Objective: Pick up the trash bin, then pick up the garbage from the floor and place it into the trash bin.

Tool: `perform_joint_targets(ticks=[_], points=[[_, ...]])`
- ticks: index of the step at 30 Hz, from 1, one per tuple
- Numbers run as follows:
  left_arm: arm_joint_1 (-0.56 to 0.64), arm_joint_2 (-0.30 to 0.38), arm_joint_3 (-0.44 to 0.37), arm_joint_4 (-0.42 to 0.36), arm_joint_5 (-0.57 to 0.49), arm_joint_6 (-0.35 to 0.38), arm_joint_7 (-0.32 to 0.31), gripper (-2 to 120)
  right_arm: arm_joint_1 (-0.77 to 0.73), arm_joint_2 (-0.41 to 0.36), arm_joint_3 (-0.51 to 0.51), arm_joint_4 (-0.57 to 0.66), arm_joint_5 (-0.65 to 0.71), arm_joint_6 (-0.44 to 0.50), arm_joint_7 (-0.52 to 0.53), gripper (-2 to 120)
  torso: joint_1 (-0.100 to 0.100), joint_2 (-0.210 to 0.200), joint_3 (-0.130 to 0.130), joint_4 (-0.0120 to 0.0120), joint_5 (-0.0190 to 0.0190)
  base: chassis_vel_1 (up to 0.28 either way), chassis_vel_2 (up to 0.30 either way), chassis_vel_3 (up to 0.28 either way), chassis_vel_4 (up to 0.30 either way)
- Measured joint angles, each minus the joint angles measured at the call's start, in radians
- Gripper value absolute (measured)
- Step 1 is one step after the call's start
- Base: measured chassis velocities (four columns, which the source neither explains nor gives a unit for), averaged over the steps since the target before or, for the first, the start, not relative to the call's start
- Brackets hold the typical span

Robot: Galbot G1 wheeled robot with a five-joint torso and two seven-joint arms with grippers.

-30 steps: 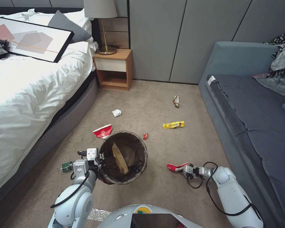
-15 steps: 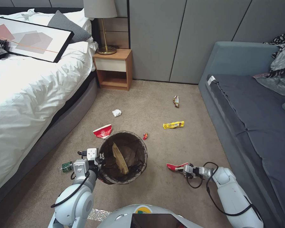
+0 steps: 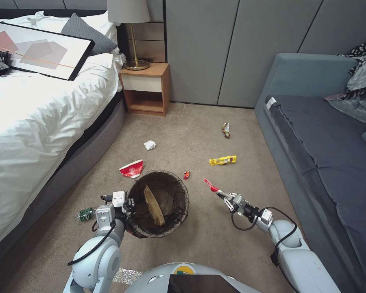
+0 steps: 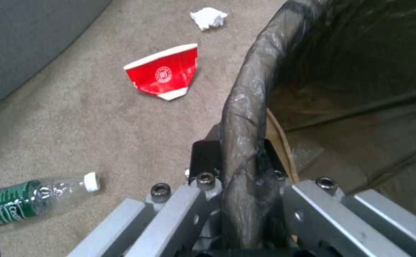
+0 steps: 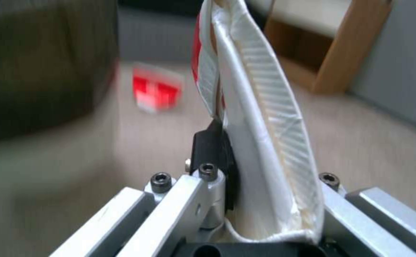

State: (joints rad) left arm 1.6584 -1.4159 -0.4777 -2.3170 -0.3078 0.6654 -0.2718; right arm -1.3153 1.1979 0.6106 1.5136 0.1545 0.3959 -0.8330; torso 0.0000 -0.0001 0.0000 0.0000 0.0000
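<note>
Head view: right gripper (image 3: 220, 193) clamps flattened red-and-white paper cup (image 3: 211, 185) (light, crushable; edge-hold suffices); left gripper (image 3: 128, 205) pinches bag-lined white bin's (image 3: 158, 203) rim.

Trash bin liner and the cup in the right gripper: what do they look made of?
Trash bin liner: thin, glossy dark plastic film, wrinkled where the left gripper clamps the rim. Crushed cup in the right gripper: likely coated paper, white inside, red outside, creased flat with ribbed folds.
</note>
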Motion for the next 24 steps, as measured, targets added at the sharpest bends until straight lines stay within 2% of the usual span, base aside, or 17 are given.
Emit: perform_joint_targets(ticks=[2,4,5,8,9,11,13,16,21,24], points=[[0.0,0.0,0.0,0.0,0.0,0.0,0.0,3,-0.003,0.001,-0.002,0.009,0.007,-0.002,0.002,0,0.0,0.0,0.0,0.0,0.0001,0.0,0.0,0.0,0.0],[-0.004,0.002,0.004,0.005,-0.004,0.002,-0.001,3,-0.045,0.013,-0.034,0.181,0.089,-0.03,0.039,0,0.0,0.0,0.0,0.0001,0.0,0.0,0.0,0.0,0.0],[-0.004,0.002,0.004,0.005,-0.004,0.002,-0.001,3,-0.045,0.013,-0.034,0.181,0.089,-0.03,0.039,0,0.0,0.0,0.0,0.0001,0.0,0.0,0.0,0.0,0.0],[-0.007,0.005,0.008,0.012,-0.013,0.005,-0.002,3,-0.07,0.01,-0.083,0.331,0.143,-0.056,0.074,0,0.0,0.0,0.0,0.0,-0.0004,0.0,0.0,0.0,0.0],[-0.007,0.005,0.008,0.012,-0.013,0.005,-0.002,3,-0.07,0.01,-0.083,0.331,0.143,-0.056,0.074,0,0.0,0.0,0.0,0.0,-0.0004,0.0,0.0,0.0,0.0],[-0.009,0.006,0.012,0.013,-0.018,0.009,-0.003,3,-0.073,0.001,-0.139,0.429,0.194,-0.082,0.108,0,0.0,0.0,0.0,-0.0001,-0.0003,0.0,0.0,0.0,0.0],[-0.01,0.006,0.013,0.013,-0.02,0.01,-0.003,3,-0.073,-0.003,-0.154,0.449,0.202,-0.089,0.116,0,0.0,0.0,0.0,-0.0001,-0.0003,0.0,0.0,0.0,0.0],[-0.011,0.005,0.019,0.008,-0.034,0.021,-0.005,3,-0.055,-0.038,-0.267,0.553,0.227,-0.137,0.169,0,0.0,0.0,0.0,0.0,-0.0003,0.0,0.0,0.0,0.0],[-0.009,0.002,0.024,-0.003,-0.056,0.034,-0.009,3,-0.032,-0.066,-0.367,0.584,0.221,-0.171,0.204,0,0.0,0.0,0.0,0.0001,-0.0002,0.0,0.0,0.0,0.0],[-0.008,-0.002,0.028,-0.014,-0.085,0.05,-0.017,3,-0.018,-0.07,-0.445,0.569,0.168,-0.184,0.21,0,0.0,0.0,0.0,0.0,-0.0001,0.0,0.0,0.0,0.0]])
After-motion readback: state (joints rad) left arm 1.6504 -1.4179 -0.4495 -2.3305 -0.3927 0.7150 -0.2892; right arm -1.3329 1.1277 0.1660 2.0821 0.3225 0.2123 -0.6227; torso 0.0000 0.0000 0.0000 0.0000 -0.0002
